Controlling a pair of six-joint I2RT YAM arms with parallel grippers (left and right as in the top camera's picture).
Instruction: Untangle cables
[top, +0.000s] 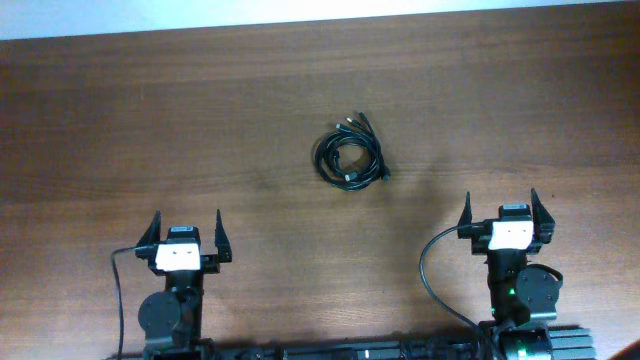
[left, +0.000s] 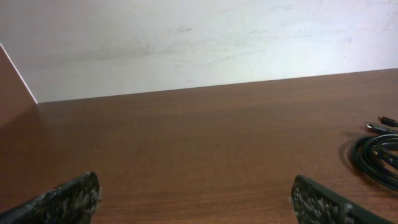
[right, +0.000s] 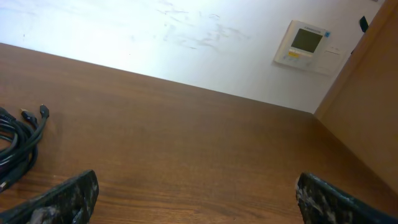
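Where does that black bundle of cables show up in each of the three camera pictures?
Overhead: cable bundle at the centre, ahead of both hands.
Left wrist: at the right edge.
Right wrist: at the left edge.
Shared landmark: the brown wooden table.

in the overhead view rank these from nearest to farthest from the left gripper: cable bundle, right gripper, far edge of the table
Measured from the left gripper:
1. cable bundle, up and to its right, mid-table.
2. far edge of the table, straight ahead at the top; not much farther than the bundle.
3. right gripper, across on the right side.
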